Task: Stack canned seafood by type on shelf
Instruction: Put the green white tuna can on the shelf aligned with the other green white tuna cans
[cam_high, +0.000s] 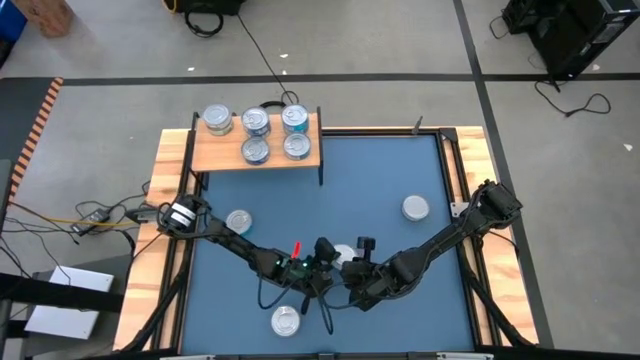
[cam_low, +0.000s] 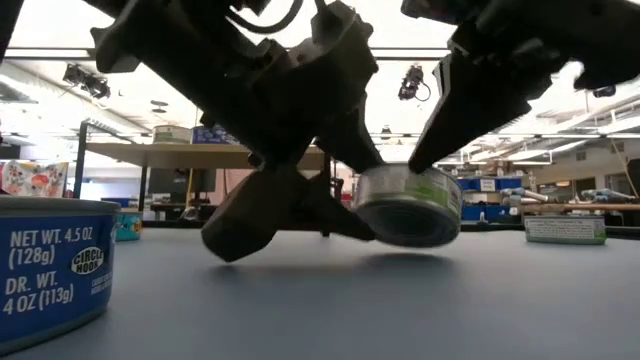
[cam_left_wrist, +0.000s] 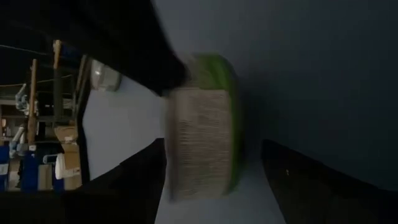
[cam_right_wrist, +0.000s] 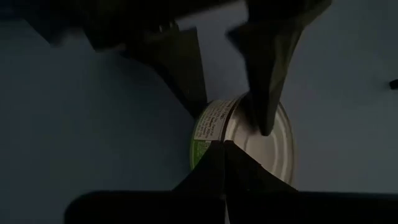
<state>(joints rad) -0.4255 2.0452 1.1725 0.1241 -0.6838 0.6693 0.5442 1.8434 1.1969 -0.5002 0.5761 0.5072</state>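
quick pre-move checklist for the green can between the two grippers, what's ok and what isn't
1. Small round green-labelled tin off the blue tabletop: ok, the low view shows it tilted, just above the surface.
2. Left gripper open: ok, its fingers stand wide beside the tin.
3. Right gripper shut: ok, its closed tips meet at the tin's silvery lid.
4. Firm hold on the tin: cannot tell, no finger pair clearly clamps it.
5. Free spot on the light wooden shelf: ok, five tins stand there and its front left is bare.
6. Loose tins clear of the arms: ok, the three others on the tabletop lie apart.
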